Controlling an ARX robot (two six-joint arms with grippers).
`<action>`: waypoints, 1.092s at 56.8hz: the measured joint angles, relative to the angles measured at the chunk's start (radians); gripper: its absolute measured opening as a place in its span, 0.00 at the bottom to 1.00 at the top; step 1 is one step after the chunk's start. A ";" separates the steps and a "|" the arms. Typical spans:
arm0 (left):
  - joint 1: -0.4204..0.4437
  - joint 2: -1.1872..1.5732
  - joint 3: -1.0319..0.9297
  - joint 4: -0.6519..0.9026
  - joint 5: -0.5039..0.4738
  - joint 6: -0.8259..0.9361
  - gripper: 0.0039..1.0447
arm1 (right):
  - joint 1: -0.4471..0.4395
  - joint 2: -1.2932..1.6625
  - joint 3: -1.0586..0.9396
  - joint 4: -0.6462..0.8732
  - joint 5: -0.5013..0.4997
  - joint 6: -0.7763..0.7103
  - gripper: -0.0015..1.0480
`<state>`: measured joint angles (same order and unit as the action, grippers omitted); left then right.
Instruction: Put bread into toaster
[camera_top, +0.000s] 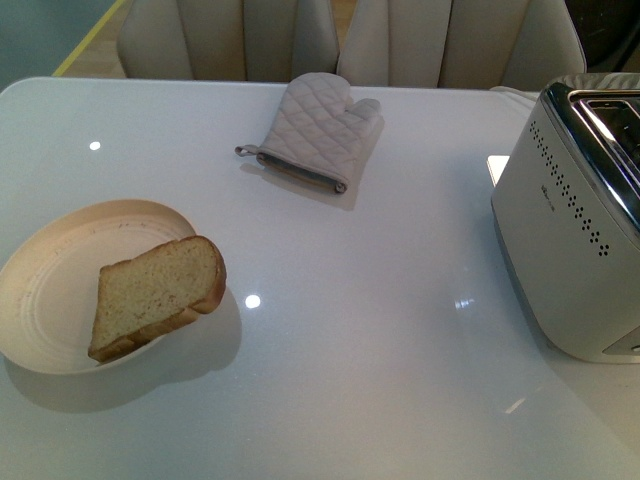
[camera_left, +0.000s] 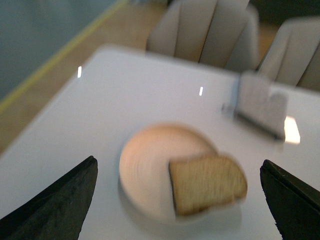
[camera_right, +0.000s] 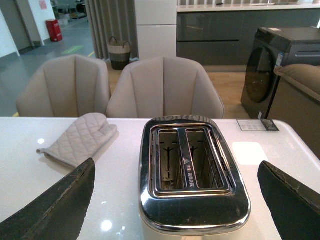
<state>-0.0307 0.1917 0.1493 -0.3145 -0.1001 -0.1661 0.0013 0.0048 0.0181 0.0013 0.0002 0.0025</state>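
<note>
My L gripper (camera_left: 178, 162): jaws spread wide, holding nothing, above 1 bread (camera_top: 158, 293), which lies on 1 plate (camera_top: 45, 280) at near left, overhanging its right rim. R gripper (camera_right: 176, 164): also wide apart & empty, over 1 toaster (camera_top: 560, 220) w/ 2 slots, at right. Farther back: 1 mitt (camera_top: 315, 130), then 2 chairs (camera_top: 230, 35).

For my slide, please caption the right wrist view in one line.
Open right gripper facing the toaster, both slots empty; an oven mitt lies nearby on the table.
</note>
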 joint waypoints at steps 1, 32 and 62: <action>0.000 0.046 0.028 -0.056 0.005 -0.034 0.93 | 0.000 0.000 0.000 0.000 -0.001 0.000 0.91; 0.300 1.117 0.298 0.544 0.129 -0.008 0.93 | 0.000 0.000 0.000 0.000 0.000 0.000 0.91; 0.341 1.833 0.483 0.793 0.120 0.164 0.93 | 0.000 0.000 0.000 0.000 0.000 0.000 0.91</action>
<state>0.3107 2.0243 0.6327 0.4786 0.0196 -0.0017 0.0013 0.0048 0.0181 0.0013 -0.0002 0.0025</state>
